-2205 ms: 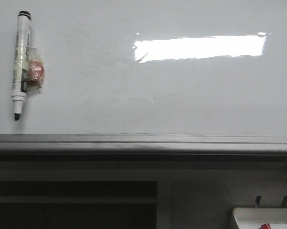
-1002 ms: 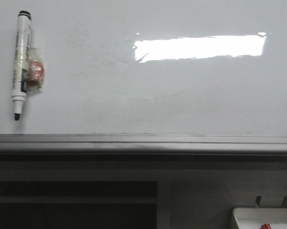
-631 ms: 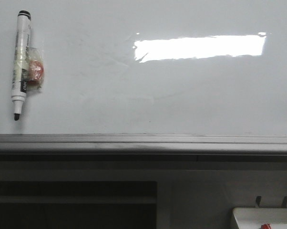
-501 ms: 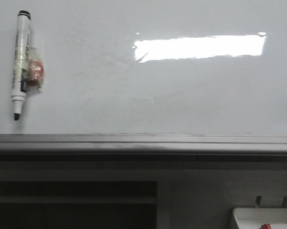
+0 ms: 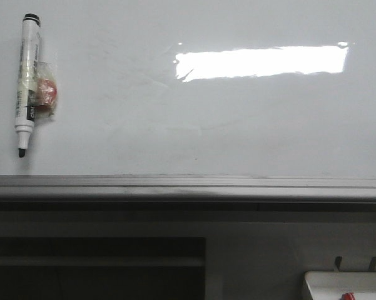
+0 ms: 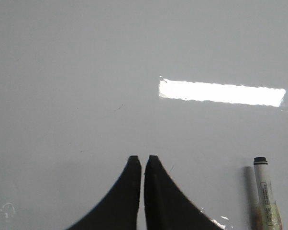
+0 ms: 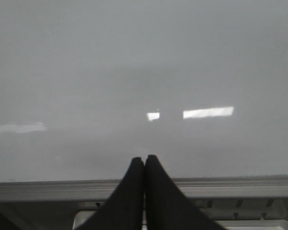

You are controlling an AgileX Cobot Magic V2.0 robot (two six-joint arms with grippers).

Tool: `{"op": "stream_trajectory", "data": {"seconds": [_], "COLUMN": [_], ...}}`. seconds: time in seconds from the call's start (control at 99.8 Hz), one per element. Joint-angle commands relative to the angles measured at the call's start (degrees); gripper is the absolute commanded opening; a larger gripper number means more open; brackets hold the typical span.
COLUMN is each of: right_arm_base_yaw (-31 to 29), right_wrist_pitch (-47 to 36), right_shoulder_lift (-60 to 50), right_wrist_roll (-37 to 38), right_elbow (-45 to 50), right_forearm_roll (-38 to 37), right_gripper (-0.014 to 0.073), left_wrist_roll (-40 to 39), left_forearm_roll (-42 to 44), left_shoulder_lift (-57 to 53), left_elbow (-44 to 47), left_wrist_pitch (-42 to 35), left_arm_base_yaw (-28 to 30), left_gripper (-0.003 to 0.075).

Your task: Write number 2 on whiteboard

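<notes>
Glossy white fills most of the front view: the whiteboard [image 5: 194,94] stands across the scene, bearing only faint grey smudges and no drawn digit. At its far left a marker [image 5: 25,84] hangs upright against the board, black cap-end at the top and dark tip pointing down, with a small red item in clear wrapping [image 5: 46,94] stuck just beside its barrel. Further right, high on the board, lies a bright rectangular light reflection [image 5: 262,62]. Below the board runs its grey metal lower frame [image 5: 188,186], and under that a dark recess. At the lower right corner the edge of a small white tray [image 5: 345,284] shows, with a bit of something red [image 5: 346,296] in it. Neither arm appears in the front view. In the left wrist view the left gripper [image 6: 142,160] faces the board with its two black fingers pressed tip to tip, holding nothing, and the marker stands near it to one side. In the right wrist view the right gripper [image 7: 144,159] is likewise closed and empty, its tips over the board's lower frame.
</notes>
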Motion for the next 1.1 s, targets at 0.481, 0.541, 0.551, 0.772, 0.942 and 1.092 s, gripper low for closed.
{"op": "stream_trajectory", "data": {"seconds": [0.481,0.541,0.551,0.772,0.942,1.092], "right_arm_base_yaw": [0.1,0.1,0.1,0.1,0.1,0.1], "right_wrist_pitch": [-3.83,-3.83,-3.72,-3.57,-3.8,-4.45], "right_shoulder_lift": [1.77,1.77,1.77,1.77,1.77,1.77], "right_wrist_roll": [-0.01,-0.01,-0.01,-0.01,-0.01,-0.01], "right_elbow": [-1.77,-1.43,-1.3,-0.84,-0.84,-0.84], "right_forearm_roll": [1.84,1.84,1.84,1.94,1.94,1.94], "right_gripper": [-0.0043,-0.0043,-0.0043,-0.0043,-0.0043,-0.0043], "left_wrist_roll": [2.68,2.68,2.68,2.68,2.45,2.45], "left_forearm_roll": [-11.36,-8.75,-8.6,-1.01,-3.87,-4.65], "left_shoulder_lift": [15.44,17.93,18.21,25.34,30.78,36.78], "left_elbow": [0.16,0.16,0.16,0.16,0.16,0.16], "left_wrist_pitch": [-15.7,-16.58,-17.13,-21.68,-24.58,-27.0], "left_arm_base_yaw": [-11.97,-14.52,-14.83,-26.88,-34.61,-38.53], "left_gripper": [0.0512,0.0512,0.0512,0.0512,0.0512,0.0512]}}
